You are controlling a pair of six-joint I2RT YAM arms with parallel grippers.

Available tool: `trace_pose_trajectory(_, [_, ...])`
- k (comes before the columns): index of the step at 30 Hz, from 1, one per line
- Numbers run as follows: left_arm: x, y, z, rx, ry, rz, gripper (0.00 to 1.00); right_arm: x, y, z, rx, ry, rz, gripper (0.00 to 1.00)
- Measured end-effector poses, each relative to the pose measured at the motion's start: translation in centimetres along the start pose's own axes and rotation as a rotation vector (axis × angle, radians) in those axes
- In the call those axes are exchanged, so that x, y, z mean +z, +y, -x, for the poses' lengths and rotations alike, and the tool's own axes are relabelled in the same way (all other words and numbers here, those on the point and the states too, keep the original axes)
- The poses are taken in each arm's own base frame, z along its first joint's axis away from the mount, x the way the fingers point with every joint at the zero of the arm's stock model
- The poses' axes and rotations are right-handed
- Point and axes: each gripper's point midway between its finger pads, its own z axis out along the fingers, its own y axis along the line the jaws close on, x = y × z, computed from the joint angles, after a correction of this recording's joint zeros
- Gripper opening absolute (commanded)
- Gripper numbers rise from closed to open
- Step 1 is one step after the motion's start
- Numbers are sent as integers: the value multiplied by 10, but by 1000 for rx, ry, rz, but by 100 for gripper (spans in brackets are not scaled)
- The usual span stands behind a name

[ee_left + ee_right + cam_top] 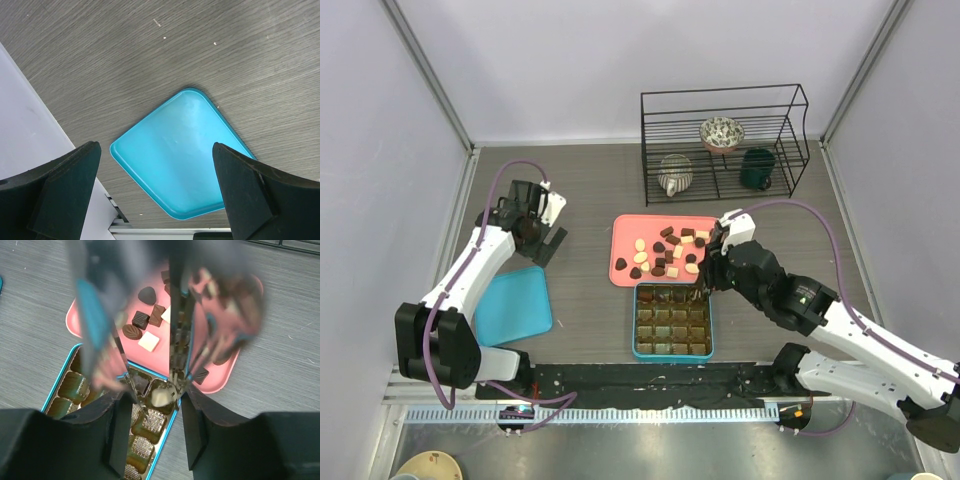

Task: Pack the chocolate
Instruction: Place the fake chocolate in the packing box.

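Several small chocolates (665, 255), dark, mid brown and cream-white, lie on the pink tray (624, 262); they also show in the right wrist view (148, 320). The teal box with brown compartments (636, 322) sits just in front of the tray. My right gripper (713, 268) (156, 432) is shut on shiny metal tongs (176, 340), their tips over the box's far right corner. A cream-white piece (161, 397) lies in that corner compartment beside the right tong tip; I cannot tell if it is gripped. My left gripper (545, 235) (157, 195) is open and empty, far left.
A flat teal lid (513, 305) (182, 155) lies at the near left, under the left gripper. A black wire rack (720, 140) at the back holds a patterned bowl (721, 133), a striped pot (674, 174) and a dark green mug (757, 168). Side walls flank the table.
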Motion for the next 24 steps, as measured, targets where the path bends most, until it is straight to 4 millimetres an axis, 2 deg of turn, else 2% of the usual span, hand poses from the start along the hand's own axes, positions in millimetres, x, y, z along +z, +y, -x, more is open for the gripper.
trace_pose_trajectory(6, [0,0,0,0,0,0,100,0,0,1,-11,-9,-6,46])
trace_pose_trajectory(12, [0,0,0,0,-1,0,100,-1,-2,5,-25,-23,-17,36])
trace_pose_trajectory(15, [0,0,0,1,0,0,100,-2,-1,19,-33,-63,-19,35])
trace_pose_trajectory(20, [1,0,-1,2,2,0,100,1,2,57,-57,-165,-40,34])
trace_pose_trajectory(24, [1,-1,-3,3,5,-1,100,21,10,83,-104,-235,-77,34])
